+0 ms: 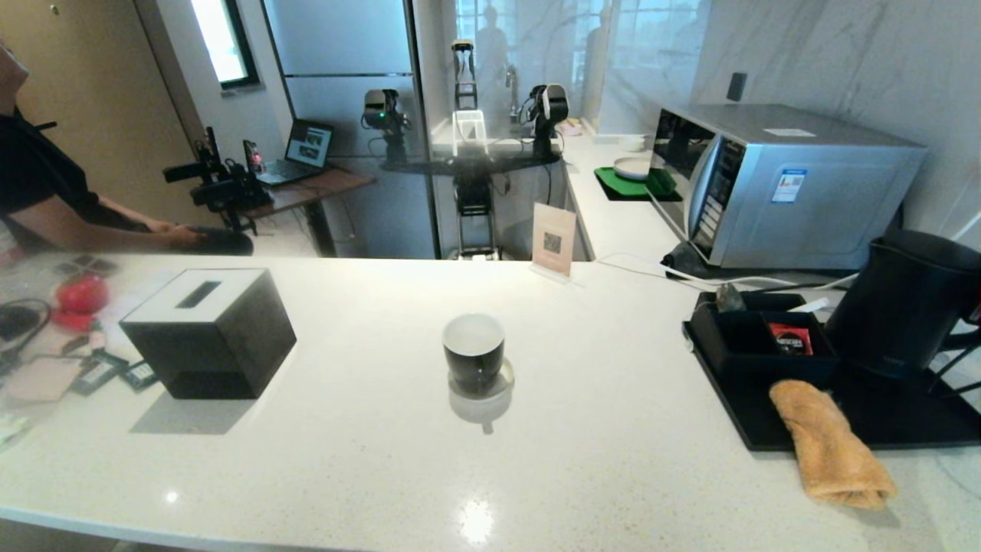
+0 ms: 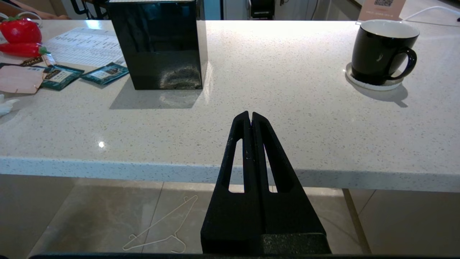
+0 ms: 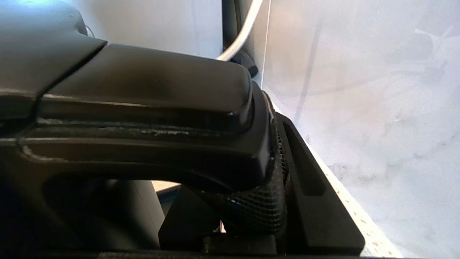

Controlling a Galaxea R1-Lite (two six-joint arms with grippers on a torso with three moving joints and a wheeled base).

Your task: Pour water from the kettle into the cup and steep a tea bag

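Note:
The matte black kettle (image 1: 908, 303) stands on a black tray (image 1: 747, 414) at the counter's right end. My right gripper (image 1: 959, 354) is shut on the kettle's loop handle (image 3: 143, 108), which sits between the fingers (image 3: 316, 201). The cup (image 1: 474, 351), black outside and white inside, rests on a round coaster mid-counter; the left wrist view shows a handle on the cup (image 2: 381, 50). I cannot see water in it. A small grey-green piece (image 1: 728, 297) stands in the tray's black organiser; I cannot tell whether it is the tea bag. My left gripper (image 2: 250, 115) hangs shut and empty before the counter's front edge.
A black square-topped box (image 1: 208, 331) stands left of the cup, with teal packets (image 1: 115, 372) and red toys (image 1: 77, 295) beyond it. An orange cloth (image 1: 831, 445) lies over the tray's front edge. A red packet (image 1: 791, 337) sits in the organiser. A microwave (image 1: 782, 184) stands behind.

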